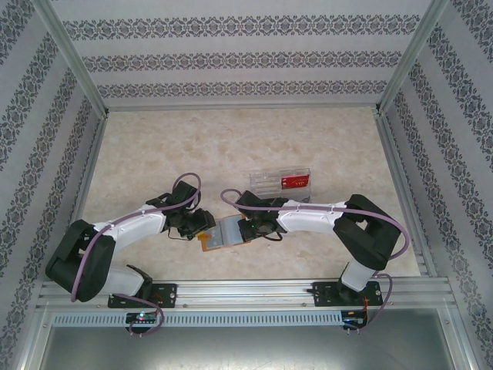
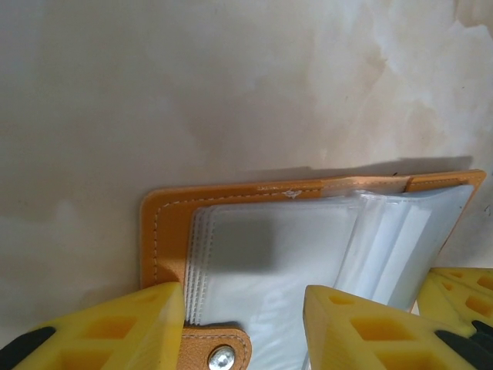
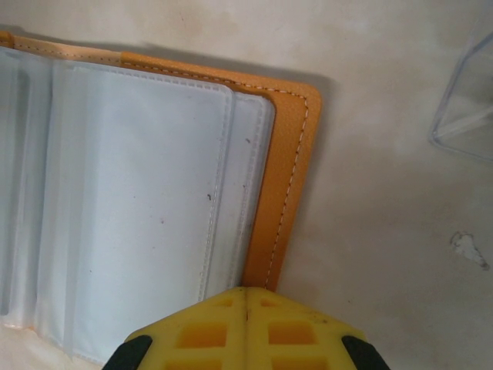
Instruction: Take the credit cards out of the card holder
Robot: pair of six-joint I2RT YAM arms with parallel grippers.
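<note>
From the overhead camera I see the card holder [image 1: 225,234] lying open on the worktop [image 1: 146,146], close to the near edge and about midway along it, between my two arms. Its orange-tan cover faces down and the pale translucent pockets [image 2: 269,254] face up. I cannot make out separate credit cards inside those pockets.

My left gripper [image 2: 245,294] is partly open. Its yellow fingers [image 2: 123,327] stand apart on either side of the stacked pockets, at the end of the holder with the snap tab [image 2: 222,356]. I cannot tell whether the pads are touching the sleeves.

My right gripper [image 3: 246,299] is nearly closed, its two yellow fingers pressed together with the thin edge of the cover between them. The tips sit right at the edge of the holder's other end, by the stitched orange border [image 3: 289,177].

Farther back, toward the middle of the worktop, a clear plastic tray [image 1: 271,179] holds a red card [image 1: 296,183], apart from the holder.
</note>
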